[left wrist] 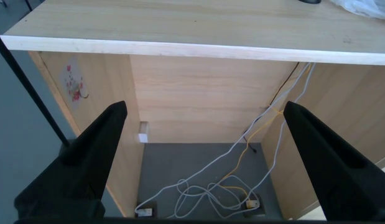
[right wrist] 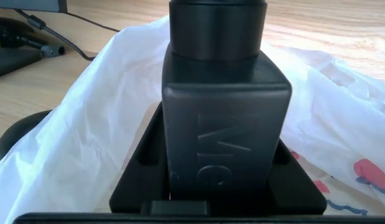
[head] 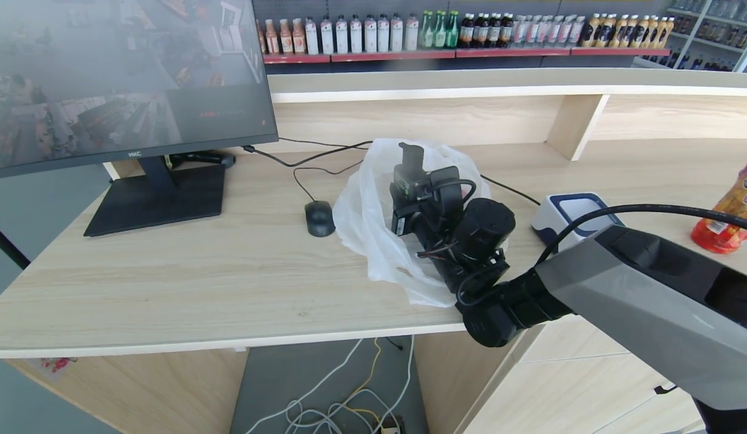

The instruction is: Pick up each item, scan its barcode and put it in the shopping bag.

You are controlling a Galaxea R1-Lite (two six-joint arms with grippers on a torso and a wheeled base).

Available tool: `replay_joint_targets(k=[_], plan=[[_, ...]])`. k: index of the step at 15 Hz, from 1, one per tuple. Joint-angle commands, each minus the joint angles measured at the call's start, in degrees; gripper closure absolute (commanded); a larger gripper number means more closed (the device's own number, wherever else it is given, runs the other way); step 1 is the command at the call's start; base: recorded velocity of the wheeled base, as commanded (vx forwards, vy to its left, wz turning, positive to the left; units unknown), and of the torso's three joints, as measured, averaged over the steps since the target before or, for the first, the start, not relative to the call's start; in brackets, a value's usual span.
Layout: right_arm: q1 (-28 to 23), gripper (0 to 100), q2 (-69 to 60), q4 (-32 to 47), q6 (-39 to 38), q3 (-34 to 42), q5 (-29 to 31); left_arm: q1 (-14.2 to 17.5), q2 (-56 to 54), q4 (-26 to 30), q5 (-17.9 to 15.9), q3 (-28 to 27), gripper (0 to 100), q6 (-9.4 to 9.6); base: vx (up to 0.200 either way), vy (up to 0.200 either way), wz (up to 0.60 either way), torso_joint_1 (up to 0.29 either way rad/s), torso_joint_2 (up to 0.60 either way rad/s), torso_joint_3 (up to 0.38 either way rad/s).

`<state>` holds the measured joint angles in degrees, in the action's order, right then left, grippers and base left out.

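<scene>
1 dark bottle (right wrist: 223,143) clamped in right gripper (head: 412,178), long axis across gripper, cap toward 12 o'clock. White shopping bag (head: 361,217) directly beneath, on table (head: 168,271). Left gripper (left wrist: 204,155) spread wide, out past table edge, well apart from bag.

Can make out raised letters on the dark bottle (right wrist: 224,137), a small logo on the monitor (head: 126,78) bezel, red print, possibly a picture, on the shopping bag (right wrist: 86,106)
</scene>
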<state>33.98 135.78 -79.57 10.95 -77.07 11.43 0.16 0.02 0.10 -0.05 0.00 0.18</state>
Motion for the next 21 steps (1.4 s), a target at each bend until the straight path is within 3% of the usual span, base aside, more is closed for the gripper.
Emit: replay_joint_targets(k=[1,5,10,21], plan=[[0.04,100,1.07,0.03,0.04,-0.01,-0.01,0.02,-0.02,-0.01,-0.04,0.0,0,-0.01,0.0,0.0,0.0,0.0,0.0,0.0],[0.13,100,0.72,0.82,0.04,-0.45,-0.1,0.02,-0.02,-0.01,0.05,0.0,0,-0.01,0.0,0.0,0.0,0.0,0.0,0.0],[0.39,100,-2.45,10.31,0.13,-4.93,-0.1,0.02,-0.02,-0.01,-0.04,0.0,0,-0.01,0.0,0.0,0.0,0.0,0.0,0.0],[0.3,100,-0.52,10.75,0.13,-4.58,0.08,0.02,-0.02,-0.01,0.05,0.0,0,-0.01,0.0,0.0,0.0,0.0,0.0,0.0]])
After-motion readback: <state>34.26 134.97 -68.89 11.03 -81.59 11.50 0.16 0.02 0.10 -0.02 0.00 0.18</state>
